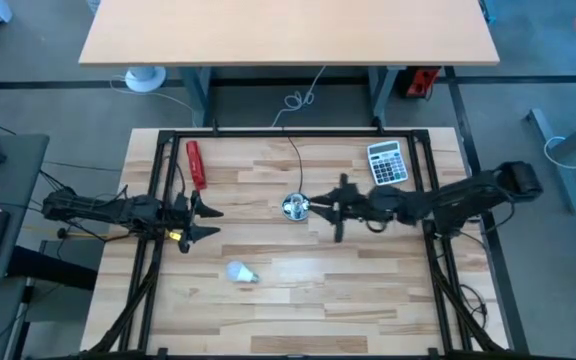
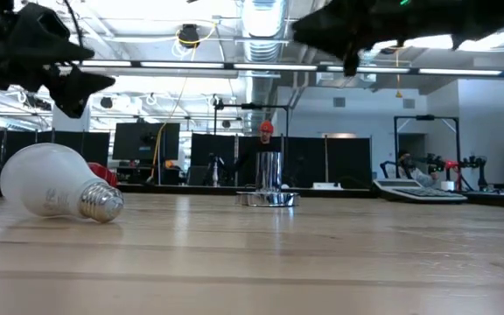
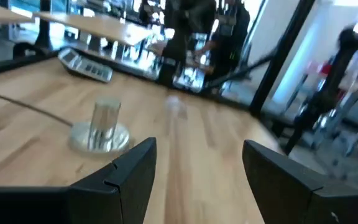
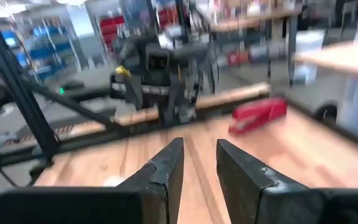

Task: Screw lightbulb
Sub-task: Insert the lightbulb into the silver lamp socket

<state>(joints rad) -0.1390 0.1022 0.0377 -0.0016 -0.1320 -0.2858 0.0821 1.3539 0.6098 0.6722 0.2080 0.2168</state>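
The small white pear-shaped lightbulb lies free: light, smooth, likely fragile. Grip its globe gently. Left gripper spread, right gripper nearly closed, both empty.

Wooden table with four things laid on it.
A metal socket with a black cord is set near the table's middle. The lightbulb is laid on its side, nearer the front edge than the socket and to its left. A red stapler is seen far to the socket's left, a calculator to its right.
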